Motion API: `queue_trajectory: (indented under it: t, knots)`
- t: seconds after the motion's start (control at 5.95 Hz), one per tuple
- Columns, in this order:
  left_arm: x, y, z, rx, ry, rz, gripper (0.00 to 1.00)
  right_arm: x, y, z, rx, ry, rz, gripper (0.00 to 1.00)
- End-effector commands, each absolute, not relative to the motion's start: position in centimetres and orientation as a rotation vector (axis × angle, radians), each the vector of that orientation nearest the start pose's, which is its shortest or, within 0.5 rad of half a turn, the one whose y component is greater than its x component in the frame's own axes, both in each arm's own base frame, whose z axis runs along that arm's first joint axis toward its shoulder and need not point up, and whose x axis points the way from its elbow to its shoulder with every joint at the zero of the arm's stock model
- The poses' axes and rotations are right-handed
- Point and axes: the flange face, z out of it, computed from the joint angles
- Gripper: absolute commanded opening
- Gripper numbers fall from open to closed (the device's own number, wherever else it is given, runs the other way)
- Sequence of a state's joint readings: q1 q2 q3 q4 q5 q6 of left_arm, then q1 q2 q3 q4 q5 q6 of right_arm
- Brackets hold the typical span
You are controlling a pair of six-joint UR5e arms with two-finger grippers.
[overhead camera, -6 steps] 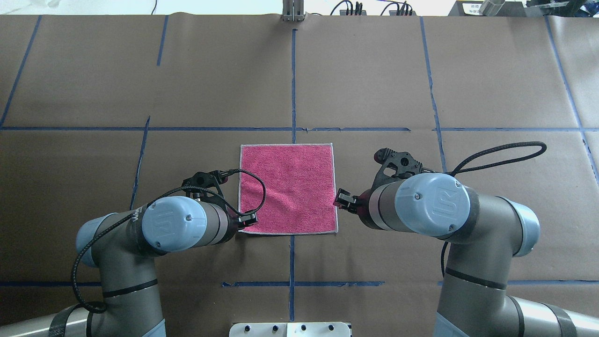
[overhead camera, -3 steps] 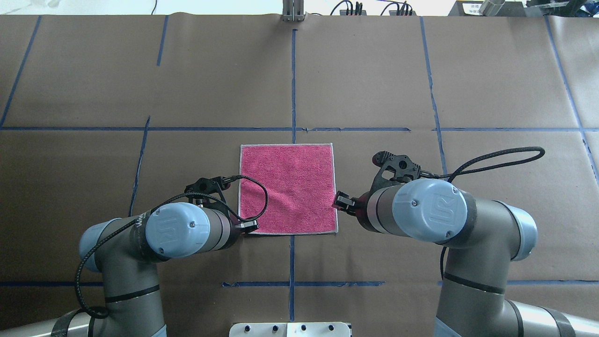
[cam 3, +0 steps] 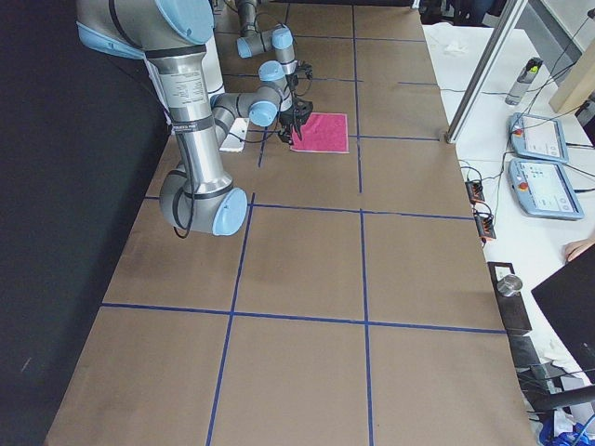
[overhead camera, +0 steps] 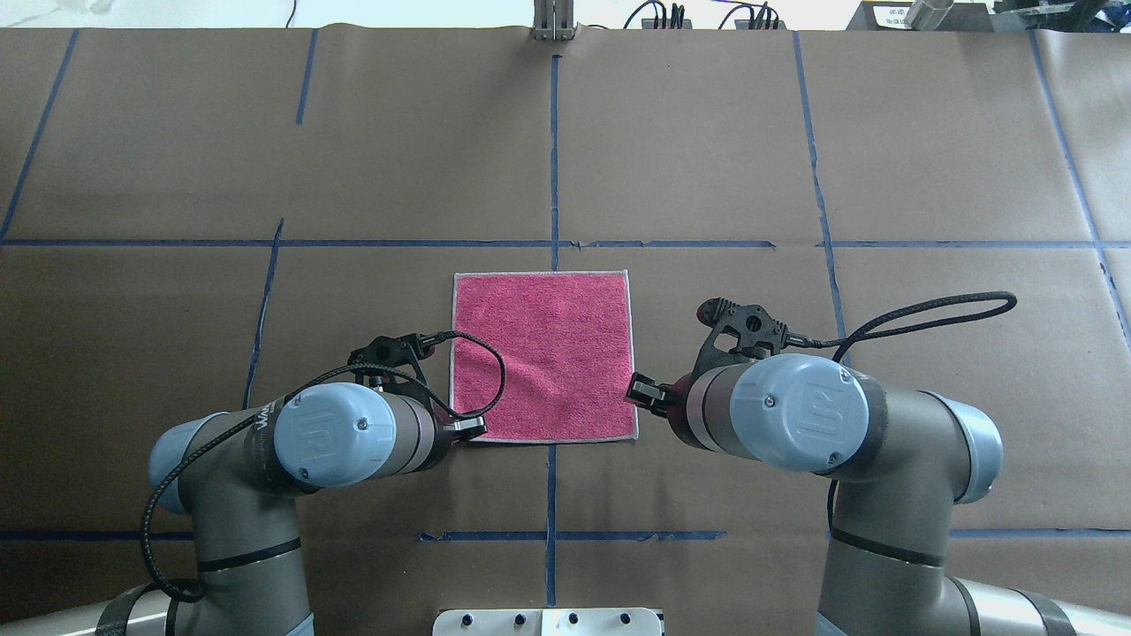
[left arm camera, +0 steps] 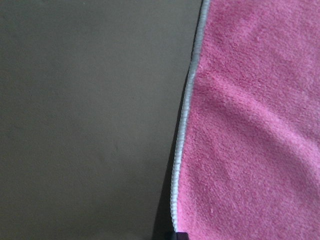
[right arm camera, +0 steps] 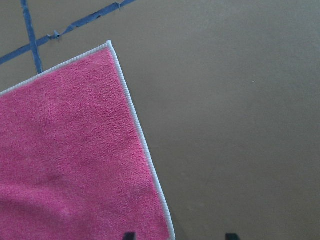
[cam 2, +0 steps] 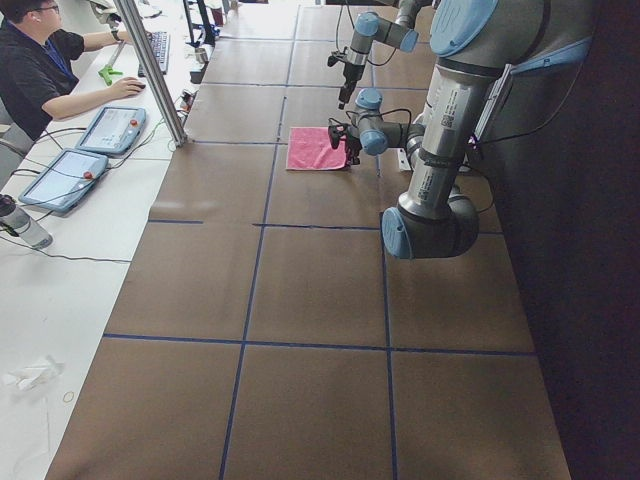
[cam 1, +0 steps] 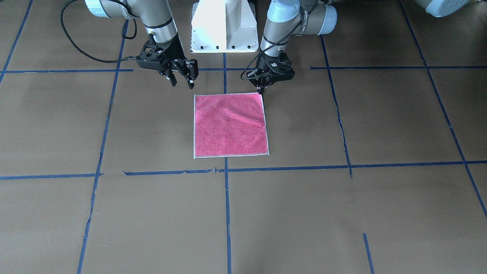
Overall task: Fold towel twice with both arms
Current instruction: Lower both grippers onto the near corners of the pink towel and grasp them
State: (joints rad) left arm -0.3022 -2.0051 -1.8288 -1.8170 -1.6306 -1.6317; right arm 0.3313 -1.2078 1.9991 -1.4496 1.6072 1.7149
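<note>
The towel (overhead camera: 543, 353) lies flat, pink face up, in the middle of the brown table; it also shows in the front view (cam 1: 228, 123). My left gripper (overhead camera: 468, 428) is down at its near-left corner, seen at the corner in the front view (cam 1: 261, 90). Its fingers are together, and in the left wrist view the pale edge of the towel (left arm camera: 250, 125) runs right to the fingertip. My right gripper (cam 1: 182, 80) is open and empty, a little above the table by the near-right corner. In the right wrist view the edge of the towel (right arm camera: 75, 150) runs between its spread fingertips.
The white pedestal base (cam 1: 224, 26) stands at the table's near edge between the arms. Blue tape lines cross the brown paper. A metal post (overhead camera: 554, 22) stands at the far edge. An operator (cam 2: 40, 60) sits at a side bench with tablets.
My left arm barely moved at the towel's near-left corner, and its gripper closed there. My right arm barely moved and stayed by the towel's right edge, with its gripper still open.
</note>
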Motion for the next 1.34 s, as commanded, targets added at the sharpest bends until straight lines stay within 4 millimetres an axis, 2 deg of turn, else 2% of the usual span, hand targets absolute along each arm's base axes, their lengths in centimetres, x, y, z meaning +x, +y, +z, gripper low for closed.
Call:
queue_trajectory:
  t: [0.0, 0.17, 0.84, 1.18]
  knots:
    - [55.3, -30.6, 27.4, 0.061, 0.947, -0.307, 0.0, -51.9, -30.8, 27.5, 0.04, -0.882, 0.442, 0.65]
    - [55.2, -30.6, 27.3, 0.06, 0.95, -0.306, 0.0, -53.3, -30.5, 27.4, 0.031, -0.875, 0.473, 0.59]
    - [55.0, -30.5, 27.0, 0.062, 0.956, -0.306, 0.0, -55.6, -30.8, 27.4, 0.038, -0.862, 0.474, 0.58]
    - [55.0, -30.5, 26.9, 0.062, 0.957, -0.306, 0.0, -56.8, -30.2, 27.9, 0.042, -0.847, 0.484, 0.56]
